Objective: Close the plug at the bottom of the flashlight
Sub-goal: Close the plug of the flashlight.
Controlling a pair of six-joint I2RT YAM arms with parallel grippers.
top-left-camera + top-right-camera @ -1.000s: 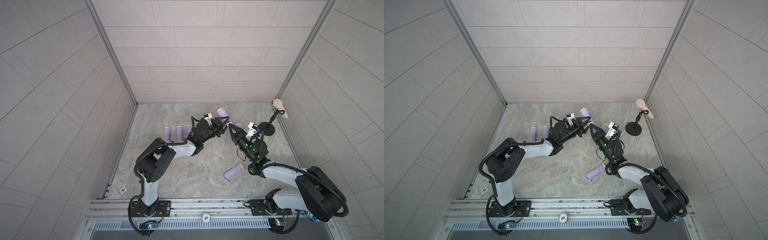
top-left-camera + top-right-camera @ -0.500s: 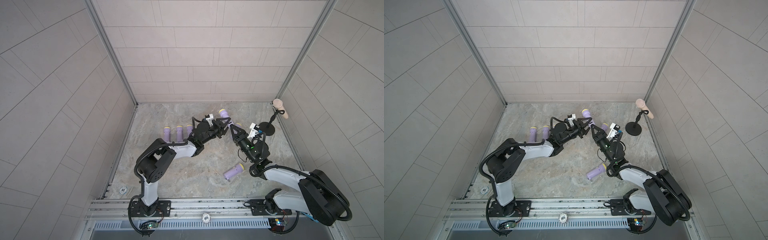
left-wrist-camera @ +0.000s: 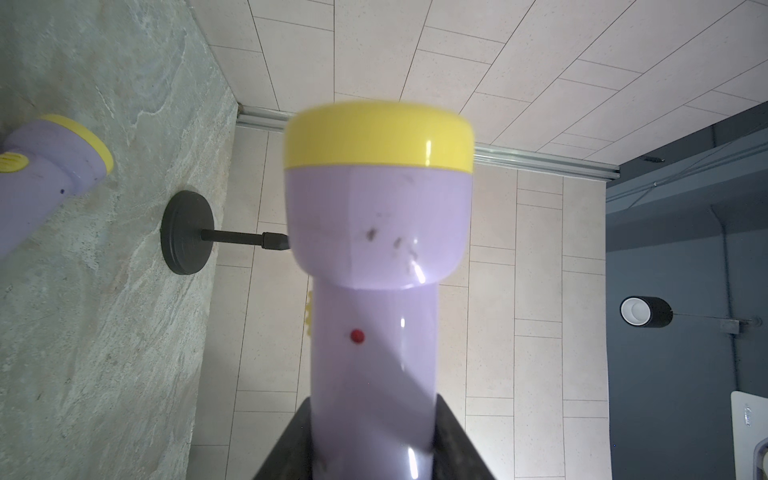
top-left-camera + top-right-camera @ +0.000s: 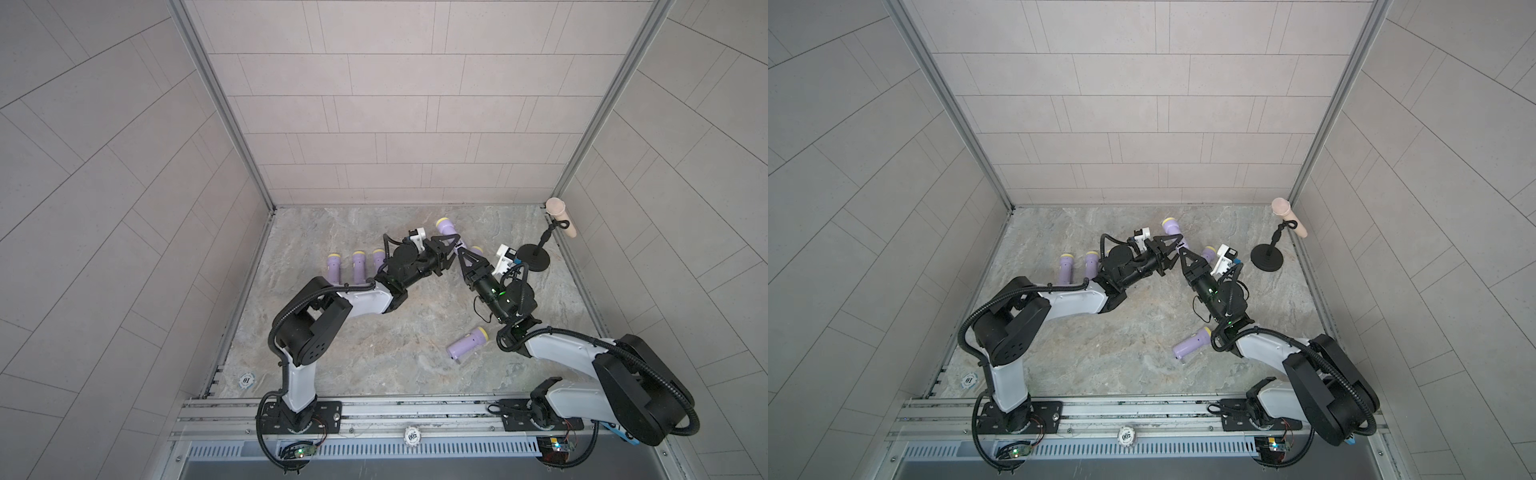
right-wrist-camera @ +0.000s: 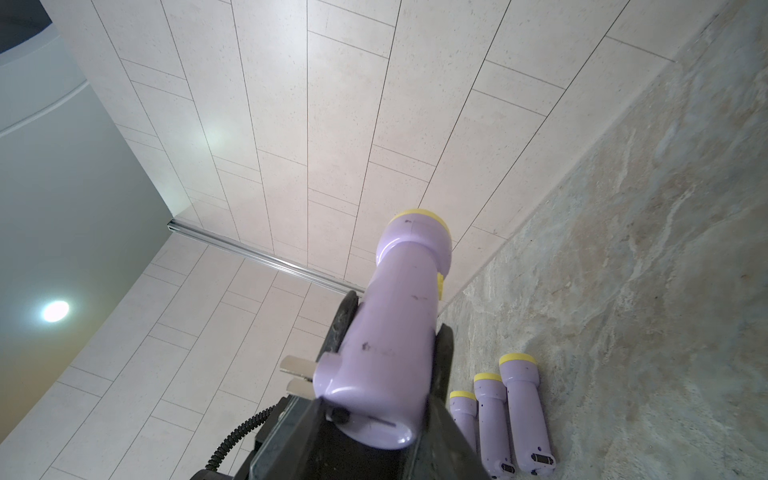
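Observation:
The flashlight (image 4: 445,226) (image 4: 1170,226) is lilac with a yellow head and is held above the table at the back middle. My left gripper (image 4: 451,251) (image 3: 374,415) is shut on its barrel, with one finger pressed to each side in the left wrist view. My right gripper (image 4: 460,254) (image 5: 374,411) meets it from the other side. Its jaws stand against both sides of the flashlight's (image 5: 399,311) bottom end. The plug (image 5: 296,372) is folded out there, and its two metal prongs stick sideways past one finger.
Three more lilac flashlights (image 4: 357,266) lie in a row at the back left. One lies behind my right gripper (image 4: 476,250) and another near the front (image 4: 466,343). A black round-based stand (image 4: 533,259) with a beige top is at the back right, near the wall.
My right wrist has shifted slightly while staying at the flashlight's bottom end. The left arm and the flashlight have barely moved.

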